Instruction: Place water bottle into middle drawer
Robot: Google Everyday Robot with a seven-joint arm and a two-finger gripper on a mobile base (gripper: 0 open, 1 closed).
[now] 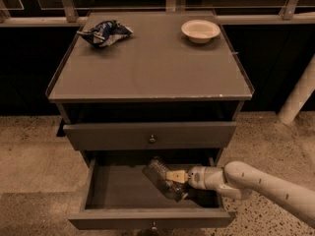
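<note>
hand (173, 177) letting go of water bottle (158, 172), inside middle drawer (123, 219)

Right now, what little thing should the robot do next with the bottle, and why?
Probably finish opening the gripper and let go. The water bottle is tilted, already inside the open middle drawer and low over the tray floor, so the bottle seems to have little way to drop.
</note>
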